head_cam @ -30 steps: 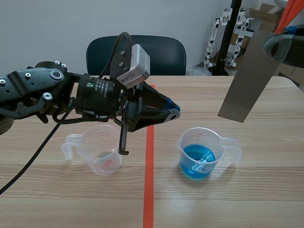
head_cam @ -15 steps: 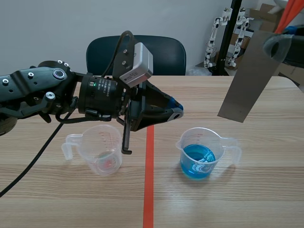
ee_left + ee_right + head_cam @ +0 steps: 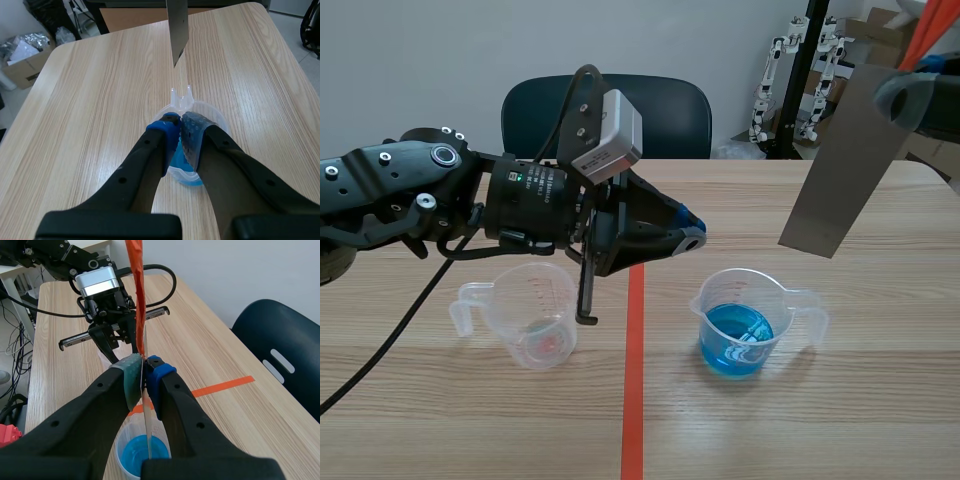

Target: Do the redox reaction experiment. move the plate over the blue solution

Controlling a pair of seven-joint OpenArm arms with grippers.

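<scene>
The right gripper (image 3: 143, 367) is closed tight on the metal plate (image 3: 842, 160), which is pinched edge-on between its two pads. In the scene view the plate is held up in the air at the upper right of the frame. It is tilted, and its low corner is kept above and to the right of the beaker of blue solution (image 3: 738, 325), not yet over it. The beaker is seen just right of the middle, low down, on the wooden table (image 3: 820, 420). The left gripper (image 3: 686, 238) is shut with nothing in it and is hung near the middle of the frame, between the beaker and a clear cup (image 3: 525, 318) at the lower left. If the plate is brought too low, the beaker's rim could be hit and the blue solution spilled. If it is swung too far across, the left gripper could be bumped. If the pinch is loosened, the plate could be dropped.
</scene>
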